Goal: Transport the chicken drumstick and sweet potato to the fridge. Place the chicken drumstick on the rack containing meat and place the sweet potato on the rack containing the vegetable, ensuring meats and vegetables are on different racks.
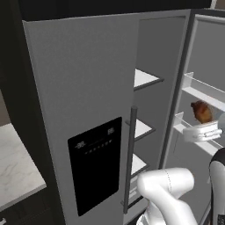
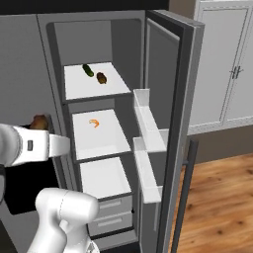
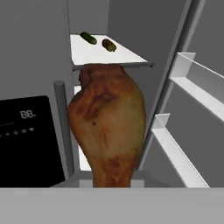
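My gripper (image 3: pixel 112 182) is shut on the chicken drumstick (image 3: pixel 109 127), an orange-brown piece that stands big in the hand view. The drumstick (image 1: pixel 201 111) hangs in front of the open right half of the grey fridge (image 1: pixel 83 88), about level with the middle rack; it also peeks above my arm (image 2: pixel 39 120). The sweet potato (image 2: pixel 101 77), a dark reddish-brown lump, lies on the top rack (image 2: pixel 94 91) beside a green cucumber (image 2: pixel 88 70). The same lump (image 3: pixel 109 45) and the cucumber (image 3: pixel 88 38) lie straight ahead. A small orange shrimp (image 2: pixel 94 123) lies on the middle rack (image 2: pixel 101 143).
The fridge's right door (image 2: pixel 173 99) stands wide open with white door bins (image 2: pixel 148 123) jutting inward. The left door with its black dispenser panel (image 1: pixel 94 165) and long handle (image 1: pixel 130 158) is closed. A lower rack (image 2: pixel 105 179) and drawers (image 2: pixel 111 212) sit below. White cabinets (image 2: pixel 232 64) stand at the right.
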